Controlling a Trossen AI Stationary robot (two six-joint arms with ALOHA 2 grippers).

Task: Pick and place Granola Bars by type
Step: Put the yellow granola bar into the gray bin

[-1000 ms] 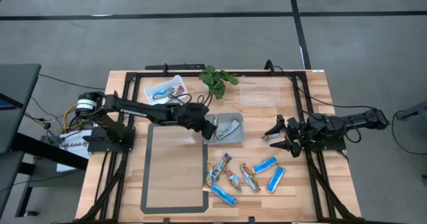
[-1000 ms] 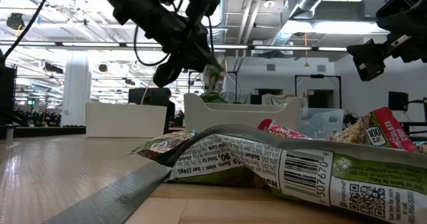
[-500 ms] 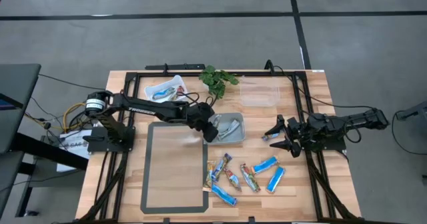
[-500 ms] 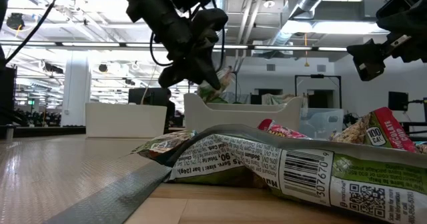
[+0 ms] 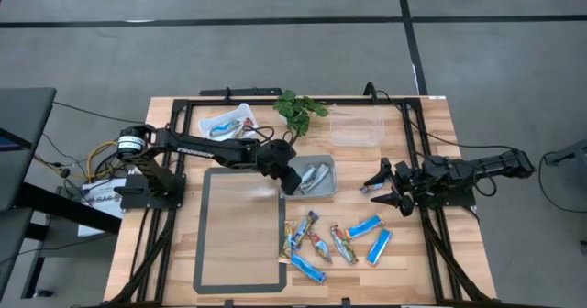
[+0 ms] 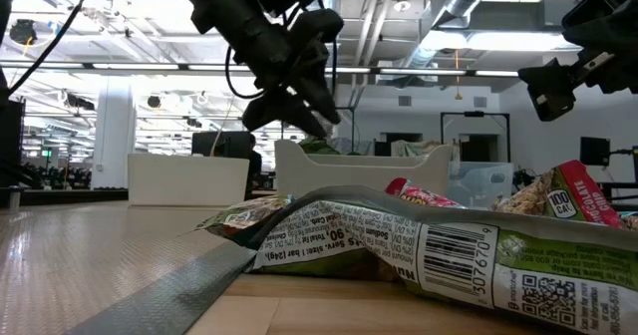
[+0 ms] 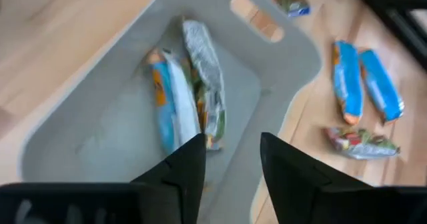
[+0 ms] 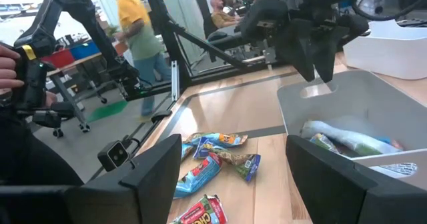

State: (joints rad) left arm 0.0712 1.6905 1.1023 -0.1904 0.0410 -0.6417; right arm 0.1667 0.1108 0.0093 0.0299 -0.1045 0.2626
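Note:
My left gripper (image 5: 292,178) (image 7: 230,164) hangs open over the near left part of the grey tray (image 5: 328,162) (image 7: 283,61), slanting down, with nothing between its fingers. Silver-grey granola bars (image 5: 316,172) (image 7: 200,57) lie flat on the tray's floor just beyond the fingertips. More bars, blue (image 5: 365,225) and multicoloured (image 5: 318,246), lie loose on the table nearer the front edge. My right gripper (image 5: 385,187) (image 8: 250,177) waits open at the table's right side, level, pointing toward the grey tray.
A white tray (image 5: 240,109) holding bars stands at the back left, and a clear container (image 5: 356,129) at the back right. A green plant sprig (image 5: 298,106) lies between them. A grey-edged mat (image 5: 240,230) covers the near left. People move in the room beyond.
My left gripper lowered a silver-grey bar slightly over the grey tray, tipped further down and rolled. It then opened and let go. The bar now lies in the tray with the others.

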